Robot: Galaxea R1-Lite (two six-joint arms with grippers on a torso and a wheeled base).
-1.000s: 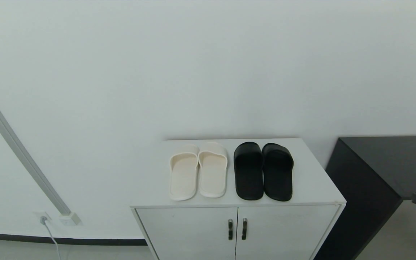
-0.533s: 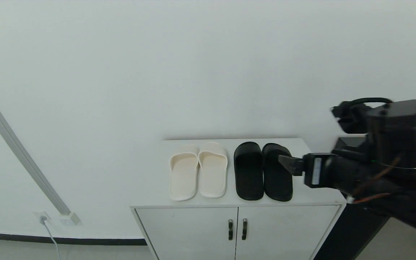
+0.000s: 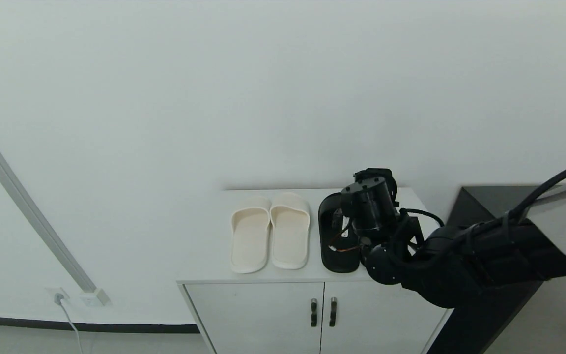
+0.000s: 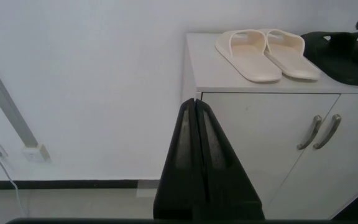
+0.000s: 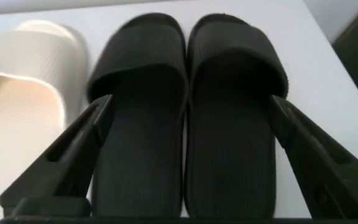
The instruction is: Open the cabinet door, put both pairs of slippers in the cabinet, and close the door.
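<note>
A white cabinet (image 3: pixel 204 268) stands against the wall, both doors shut, with two dark handles (image 3: pixel 322 311) at the middle. On its top lie a cream pair of slippers (image 3: pixel 269 236) on the left and a black pair (image 3: pixel 331 246) on the right. My right arm's wrist (image 3: pixel 369 206) hangs over the black pair and hides the right slipper. In the right wrist view my right gripper (image 5: pixel 188 162) is open wide, its fingers (image 5: pixel 61 168) spread outside both black slippers (image 5: pixel 229 130). My left gripper (image 4: pixel 196 109) is shut, off to the left, outside the head view.
A black table (image 3: pixel 489 196) stands close against the cabinet's right side. A wall socket with a cable (image 3: pixel 59 298) and a slanting grey conduit (image 3: pixel 17 196) are on the wall to the left. The wall rises right behind the cabinet.
My right arm has come in from the right and swung over the cabinet top, ending above the black slippers. The slippers and the doors have not moved.
</note>
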